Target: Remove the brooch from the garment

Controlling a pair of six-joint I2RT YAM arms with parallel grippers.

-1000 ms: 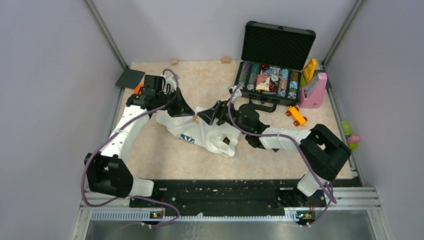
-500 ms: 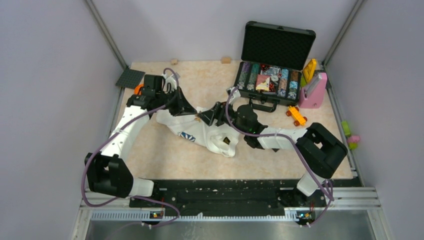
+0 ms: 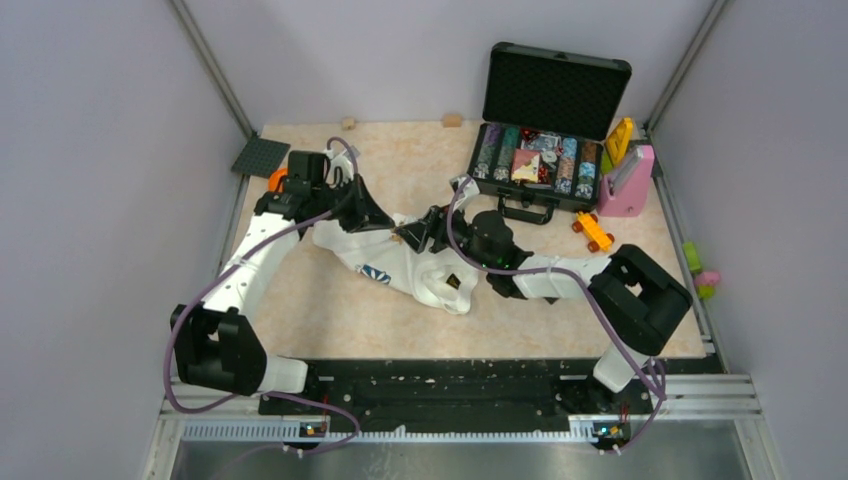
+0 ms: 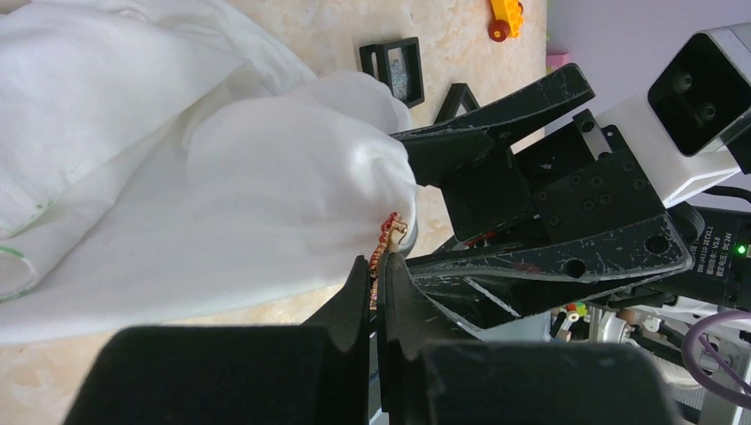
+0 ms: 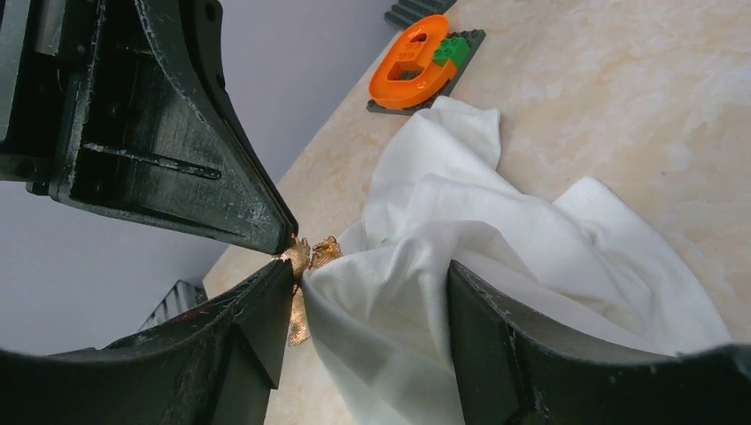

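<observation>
1. The left claw (image 4: 375, 266) is pinched almost closed on the tiny red brooch (image 4: 386, 237).
2. The right claw (image 5: 370, 276), at its 3 o'clock, is around a thick fold of the shirt (image 4: 221, 177), its jaws wide.
3. The shirt lies mid-worktop (image 3: 330, 310), with the brooch at its 12 o'clock edge.

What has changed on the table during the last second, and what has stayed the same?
The right arm shifted slightly left, toward the left gripper, and its elbow moved with it. Nothing was grasped or released. The left gripper stays shut on the brooch, the right gripper stays on the white shirt, and the shirt lies as before.
</observation>
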